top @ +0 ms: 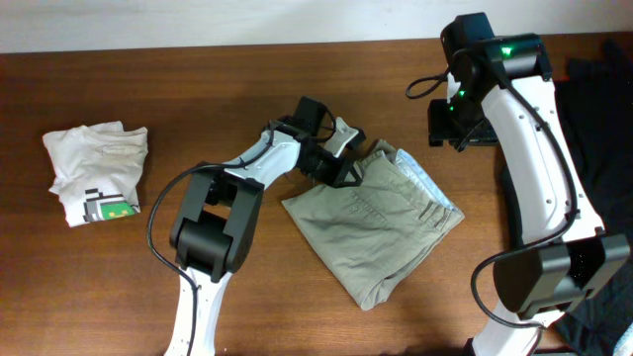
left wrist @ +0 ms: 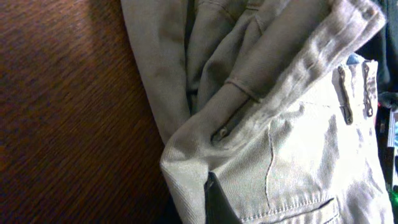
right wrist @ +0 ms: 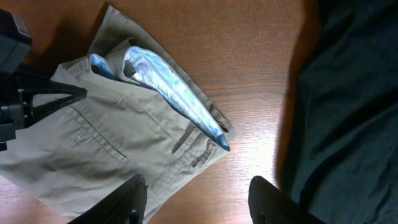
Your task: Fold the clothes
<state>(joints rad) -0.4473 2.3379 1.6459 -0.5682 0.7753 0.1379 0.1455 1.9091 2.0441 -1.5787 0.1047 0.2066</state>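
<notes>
Trousers [top: 371, 232] lie mid-counter [top: 198, 99], folded to a rough square, waistband toward the far right.

Left fingers [left wrist: 214, 202] sit at the cloth's far-left edge. They're clamped on it.

Right fingers [right wrist: 134, 199] are apart and empty, hovering by the trousers' far-right side.

Risk: if you pull with the left, the stacked layers may slide and undo the fold. A shallow pinch may catch only the top layer.

The right wrist view shows pale blue lining [right wrist: 168, 84] exposed and a black garment [right wrist: 348, 93] near the waistband, which a low sweep could snag. The left wrist view shows belt loops and seams, close up.
</notes>
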